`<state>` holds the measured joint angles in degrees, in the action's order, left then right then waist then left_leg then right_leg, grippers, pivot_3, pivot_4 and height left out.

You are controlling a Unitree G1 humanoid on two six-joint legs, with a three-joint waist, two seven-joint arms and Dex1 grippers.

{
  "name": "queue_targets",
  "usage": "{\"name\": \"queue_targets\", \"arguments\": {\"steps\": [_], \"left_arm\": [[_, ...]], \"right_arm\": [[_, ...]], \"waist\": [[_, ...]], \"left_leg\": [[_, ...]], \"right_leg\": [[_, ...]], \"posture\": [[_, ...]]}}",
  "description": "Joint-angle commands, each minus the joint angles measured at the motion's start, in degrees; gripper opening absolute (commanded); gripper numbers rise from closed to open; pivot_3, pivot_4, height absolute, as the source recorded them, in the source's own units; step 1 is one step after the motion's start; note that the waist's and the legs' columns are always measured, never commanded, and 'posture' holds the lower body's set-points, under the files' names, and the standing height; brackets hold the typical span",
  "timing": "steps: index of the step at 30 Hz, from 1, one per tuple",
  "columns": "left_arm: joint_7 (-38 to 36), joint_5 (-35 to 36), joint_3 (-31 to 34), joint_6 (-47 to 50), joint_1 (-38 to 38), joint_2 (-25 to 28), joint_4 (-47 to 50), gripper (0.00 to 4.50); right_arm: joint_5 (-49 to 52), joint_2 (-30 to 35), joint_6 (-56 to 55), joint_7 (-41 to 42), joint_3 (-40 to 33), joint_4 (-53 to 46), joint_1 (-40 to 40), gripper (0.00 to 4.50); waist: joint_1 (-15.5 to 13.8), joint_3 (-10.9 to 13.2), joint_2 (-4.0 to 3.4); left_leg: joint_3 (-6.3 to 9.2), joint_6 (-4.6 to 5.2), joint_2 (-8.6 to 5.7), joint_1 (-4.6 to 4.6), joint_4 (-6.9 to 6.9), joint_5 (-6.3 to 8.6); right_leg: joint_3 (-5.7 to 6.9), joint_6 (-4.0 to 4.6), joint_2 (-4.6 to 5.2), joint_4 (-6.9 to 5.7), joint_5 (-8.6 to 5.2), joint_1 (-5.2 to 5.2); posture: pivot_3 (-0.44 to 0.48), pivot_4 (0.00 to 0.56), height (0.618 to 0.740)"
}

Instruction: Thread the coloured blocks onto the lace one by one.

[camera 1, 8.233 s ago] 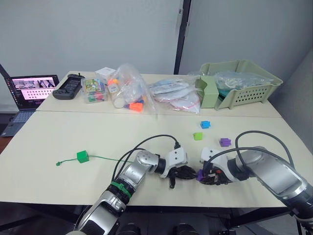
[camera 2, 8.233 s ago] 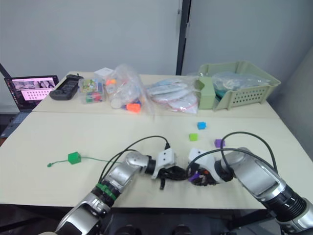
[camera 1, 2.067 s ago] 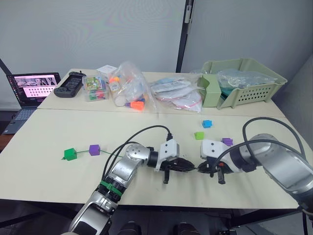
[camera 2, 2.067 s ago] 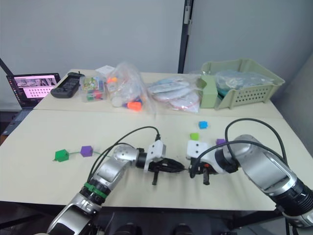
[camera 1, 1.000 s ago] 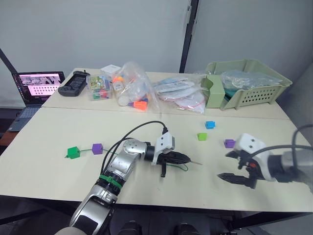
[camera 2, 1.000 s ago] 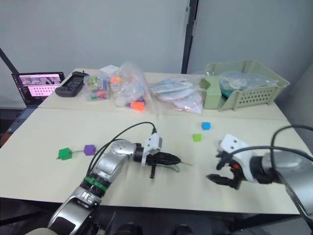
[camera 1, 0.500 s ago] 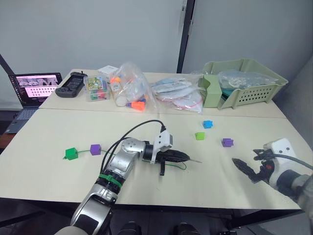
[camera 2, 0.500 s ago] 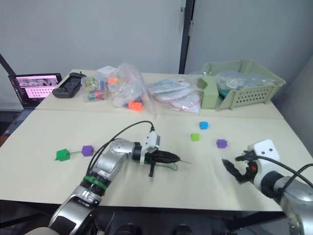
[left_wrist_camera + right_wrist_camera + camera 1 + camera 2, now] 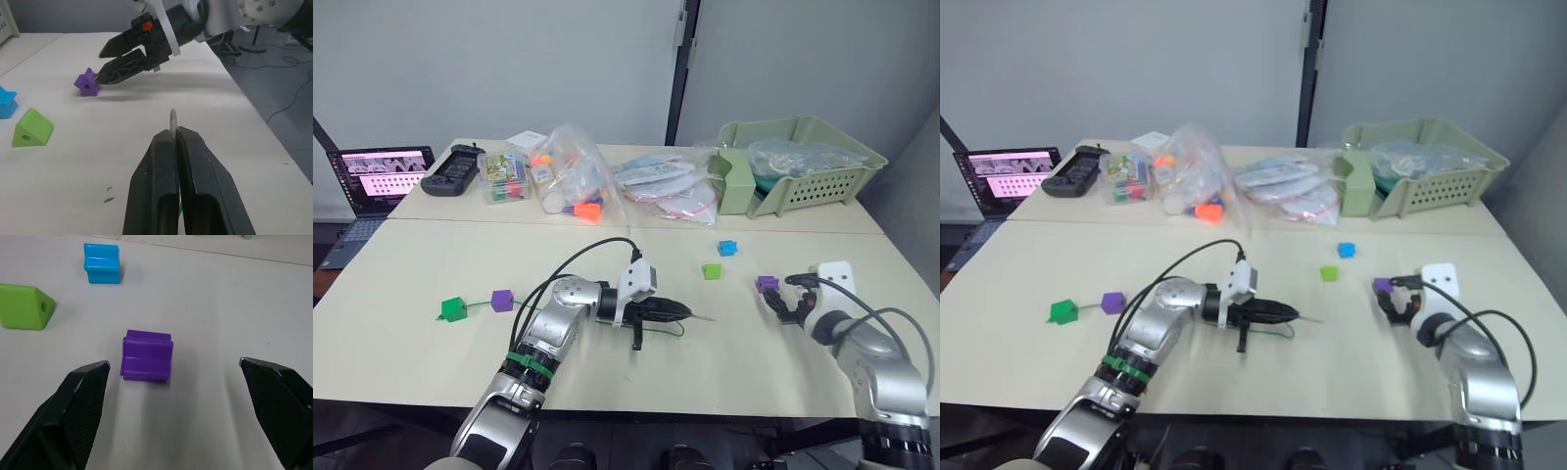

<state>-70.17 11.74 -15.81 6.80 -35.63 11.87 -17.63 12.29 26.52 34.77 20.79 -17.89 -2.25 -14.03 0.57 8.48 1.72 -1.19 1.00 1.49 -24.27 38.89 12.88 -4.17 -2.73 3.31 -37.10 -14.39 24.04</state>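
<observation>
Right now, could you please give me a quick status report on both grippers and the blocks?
Left gripper shut on the green lace's pale tip. Right gripper open, straddling the loose purple plastic block, not touching. Nothing in the way.

Silver-grey metal arms carry white wrist housings, black two-finger grippers, looping black cables, and a green band on the left forearm

**Right end effector at the loose purple block**

On the surface (image 9: 1351, 372), the right end effector (image 9: 1389, 302) sits beside a purple block (image 9: 1382, 286) near the right edge. The left end effector (image 9: 1285, 314) grips the lace (image 9: 1278, 333) mid-surface, its pale tip jutting out. A dark green block (image 9: 1062, 311) and another purple block (image 9: 1113, 302) lie towards the left edge.
</observation>
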Motion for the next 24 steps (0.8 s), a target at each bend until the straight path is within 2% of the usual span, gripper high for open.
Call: {"name": "queue_targets", "arguments": {"steps": [1, 9, 10, 18, 21, 24], "left_arm": [[0.7, 1.2, 0.6, 0.6, 0.0, 0.1, 2.6, 0.0], [1.8, 1.0, 0.5, 0.8, 0.0, 0.3, 3.1, 0.0], [1.9, 1.0, 0.5, 0.8, 0.0, 0.3, 3.1, 0.0], [2.0, 0.9, 0.0, 0.5, -0.1, 0.0, 2.8, 0.0], [1.9, 0.9, -0.2, 0.3, -0.2, -0.2, 2.6, 0.0], [1.5, 1.0, -0.5, 0.3, -0.1, -0.6, 2.4, 0.0]], "right_arm": [[0.1, -0.5, -3.2, -0.9, 0.2, 2.1, -2.3, 4.49], [0.0, -2.2, -6.3, -2.1, 2.0, 9.5, -6.2, 4.49], [0.1, -2.2, -6.6, -2.0, 2.1, 9.9, -6.4, 3.95], [1.8, -2.9, -6.6, -2.2, 1.4, 8.3, -5.4, 1.26], [2.7, -3.3, -5.1, -2.6, 0.8, 4.9, -3.9, 1.17], [4.5, -4.5, -1.4, -4.4, 0.0, -3.1, -0.3, 1.17]], "waist": [[0.0, 0.0, 0.0], [0.1, 0.0, -0.01], [0.1, 0.0, -0.01], [0.2, 0.0, -0.01], [0.1, 0.0, -0.01], [0.1, 0.0, -0.02]], "left_leg": [[0.0, 0.0, 0.0, -0.01, 0.0, 0.0], [0.0, 0.0, 0.0, -0.01, 0.0, 0.0], [0.0, 0.0, -0.01, -0.01, 0.0, 0.0], [0.01, 0.0, 0.0, 0.0, -0.03, 0.0], [0.0, 0.0, 0.0, -0.01, -0.03, 0.0], [0.03, 0.0, -0.01, -0.02, -0.03, 0.0]], "right_leg": [[0.0, 0.0, 0.0, 0.0, 0.0, 0.01], [0.0, 0.0, 0.01, 0.0, 0.0, 0.0], [0.0, 0.0, 0.01, -0.01, 0.0, 0.0], [0.0, 0.0, 0.01, 0.0, 0.0, 0.01], [0.0, 0.0, 0.01, 0.0, 0.0, 0.01], [0.0, 0.0, 0.02, -0.02, 0.0, 0.02]], "posture": [[0.0, 0.15, 0.734], [0.0, 0.15, 0.734], [0.0, 0.15, 0.734], [0.0, 0.15, 0.734], [0.0, 0.15, 0.734], [0.0, 0.15, 0.734]]}}
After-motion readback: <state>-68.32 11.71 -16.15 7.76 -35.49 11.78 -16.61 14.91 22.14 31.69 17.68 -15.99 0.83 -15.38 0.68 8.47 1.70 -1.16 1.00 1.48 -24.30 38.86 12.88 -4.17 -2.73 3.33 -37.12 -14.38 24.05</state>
